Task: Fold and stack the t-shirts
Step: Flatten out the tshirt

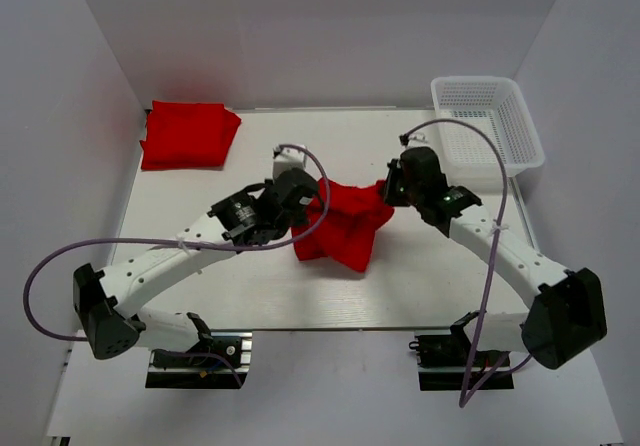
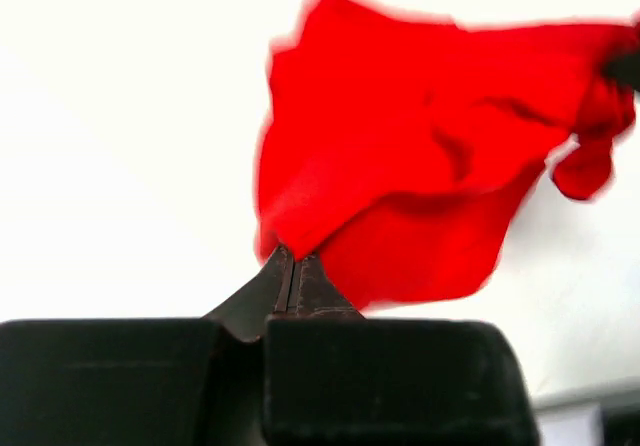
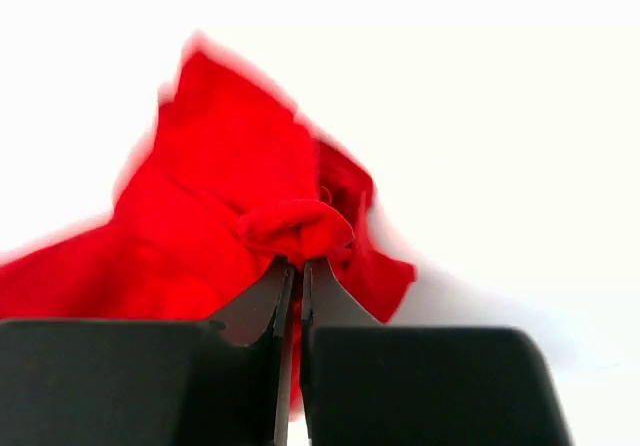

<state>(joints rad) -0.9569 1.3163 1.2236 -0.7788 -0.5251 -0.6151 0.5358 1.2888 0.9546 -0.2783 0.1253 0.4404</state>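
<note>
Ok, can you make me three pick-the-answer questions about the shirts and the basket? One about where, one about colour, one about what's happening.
1. Where does the white mesh basket stand?
A) far left corner
B) far right corner
C) between the arms

2. What colour is the folded t-shirt at the far left?
A) blue
B) white
C) red

3. How is the middle t-shirt?
A) crumpled, pinched by both grippers
B) folded flat
C) inside the basket

Answers:
1 B, the top view shows it at the far right of the table.
2 C, it is bright red.
3 A, the left gripper and the right gripper are each shut on its cloth.
</note>
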